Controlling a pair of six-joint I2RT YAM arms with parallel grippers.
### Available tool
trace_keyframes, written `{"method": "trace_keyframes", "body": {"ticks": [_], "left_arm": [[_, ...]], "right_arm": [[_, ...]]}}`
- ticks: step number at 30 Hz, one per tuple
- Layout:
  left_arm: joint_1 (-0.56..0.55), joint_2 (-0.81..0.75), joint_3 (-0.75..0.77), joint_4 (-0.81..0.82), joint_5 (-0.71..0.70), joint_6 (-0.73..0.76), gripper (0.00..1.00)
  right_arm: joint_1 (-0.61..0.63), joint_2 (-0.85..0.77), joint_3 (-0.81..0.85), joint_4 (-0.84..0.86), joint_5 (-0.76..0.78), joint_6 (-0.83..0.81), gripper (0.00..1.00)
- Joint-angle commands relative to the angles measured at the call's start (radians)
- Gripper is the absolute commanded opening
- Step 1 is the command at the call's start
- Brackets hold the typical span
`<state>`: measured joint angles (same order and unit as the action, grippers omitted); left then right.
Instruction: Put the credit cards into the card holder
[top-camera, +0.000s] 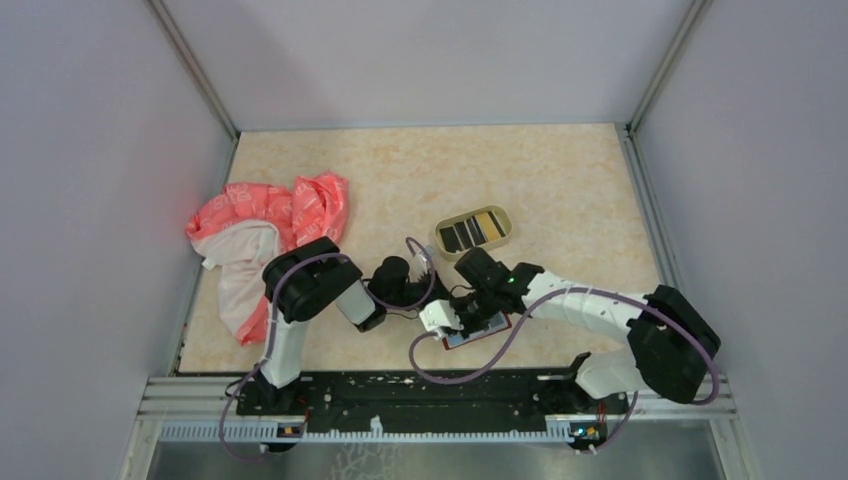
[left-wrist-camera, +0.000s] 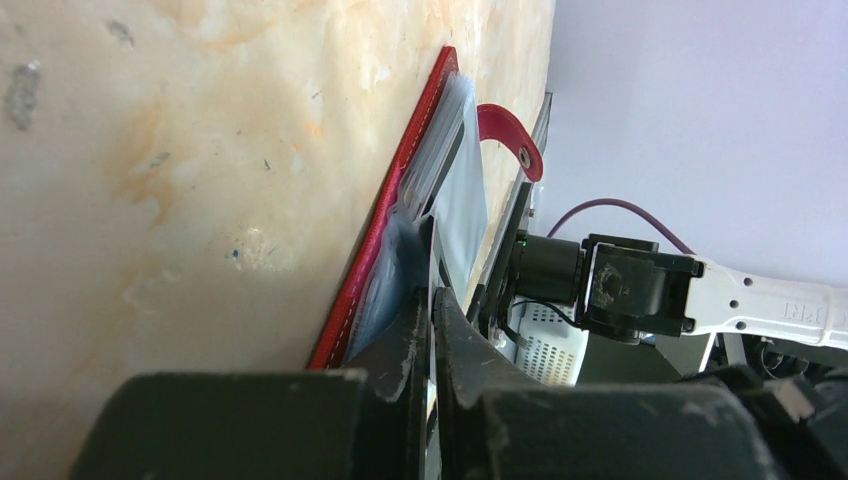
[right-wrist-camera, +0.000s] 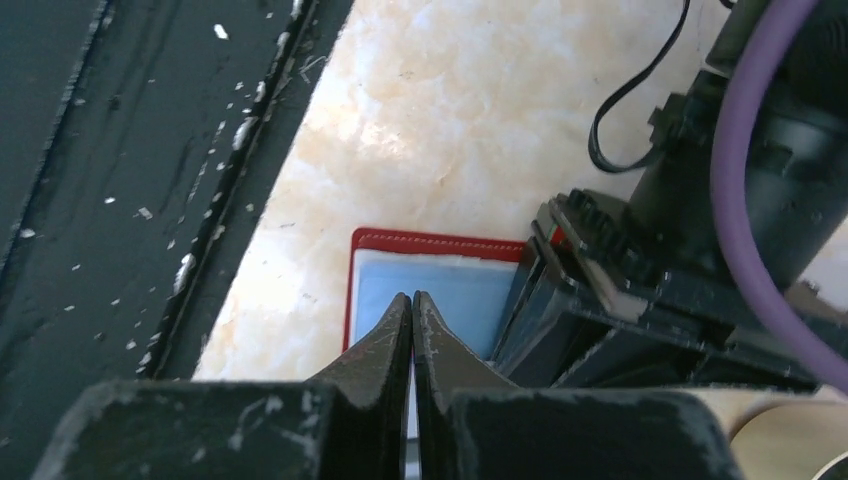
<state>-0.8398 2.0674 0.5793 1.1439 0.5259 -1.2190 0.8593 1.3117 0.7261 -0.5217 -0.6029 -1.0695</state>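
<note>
Right wrist view: your right gripper (right-wrist-camera: 411, 297) has its jaws pressed together, tips at one light-blue card (right-wrist-camera: 450, 300) in the one red card holder (right-wrist-camera: 440, 240) at the table (top-camera: 560, 190) front. Left gripper (left-wrist-camera: 432, 295) jaws, narrow, pinch its clear leaf. Farther back, one tray (top-camera: 440, 234) holds dark striped cards (top-camera: 462, 235) and one gold; the count is unclear.

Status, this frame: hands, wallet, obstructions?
Left hand pinching wallet pocket. Right hand shut over blue card in wallet. Dark cards in tray, not yet loaded. Nothing in the way.
</note>
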Motion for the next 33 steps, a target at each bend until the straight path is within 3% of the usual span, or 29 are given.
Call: {"method": "trace_keyframes", "body": {"ticks": [1,20,33], "left_arm": [[0.002,0.031,0.000,-0.033,-0.001,0.015,0.07],[0.004,0.048,-0.002,-0.006,0.011,0.009,0.11],[0.005,0.051,-0.007,-0.003,0.016,0.013,0.21]], "right_arm": [[0.072,0.059,0.017,0.136,0.153,0.063,0.00],[0.103,0.134,0.021,0.149,0.338,0.072,0.00],[0.100,0.167,0.090,-0.024,0.422,0.002,0.00]]}}
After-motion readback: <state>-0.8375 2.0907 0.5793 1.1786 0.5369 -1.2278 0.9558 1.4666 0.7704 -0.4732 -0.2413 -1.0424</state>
